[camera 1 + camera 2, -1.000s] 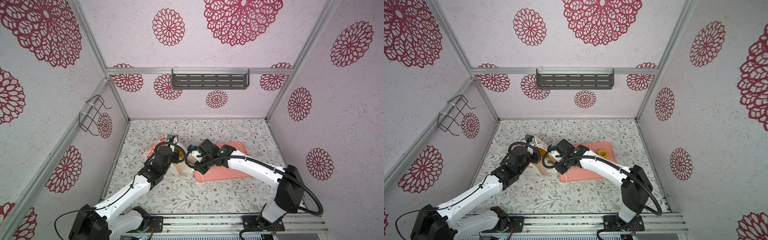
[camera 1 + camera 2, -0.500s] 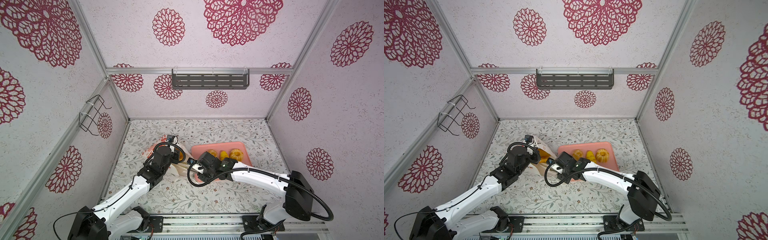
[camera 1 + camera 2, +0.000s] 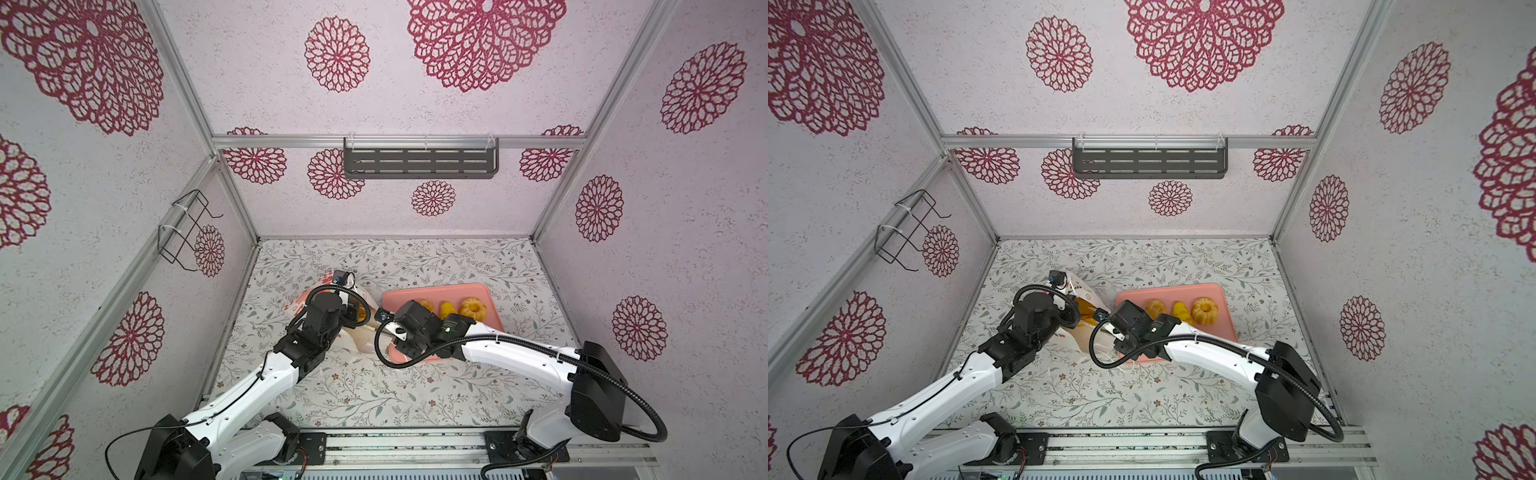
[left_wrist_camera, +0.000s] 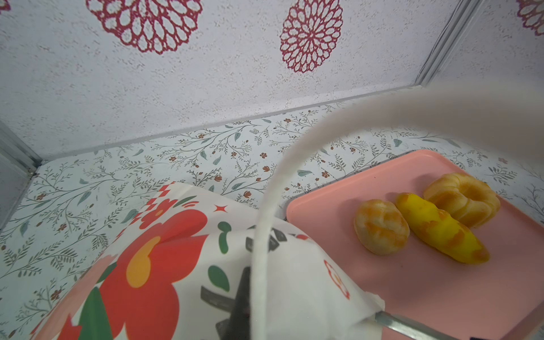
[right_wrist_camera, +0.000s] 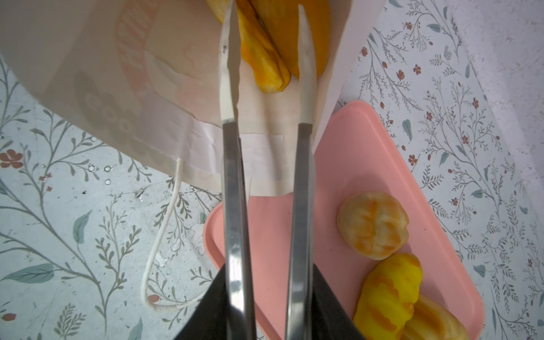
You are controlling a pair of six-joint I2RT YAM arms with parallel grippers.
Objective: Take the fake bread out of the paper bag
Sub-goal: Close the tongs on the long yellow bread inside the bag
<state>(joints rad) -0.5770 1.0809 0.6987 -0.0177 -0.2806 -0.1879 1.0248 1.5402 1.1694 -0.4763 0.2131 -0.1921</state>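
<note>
Inside, glossy ridged bread [image 5: 266,63] (creased paper bag [image 5: 88,73])

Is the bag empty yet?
Not empty: the right wrist view shows orange bread lying inside the bag.

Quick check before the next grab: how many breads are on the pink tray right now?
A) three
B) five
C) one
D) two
A: a round roll, a long yellow bread and a ring-shaped bun lie side by side on the pink tray.
</note>
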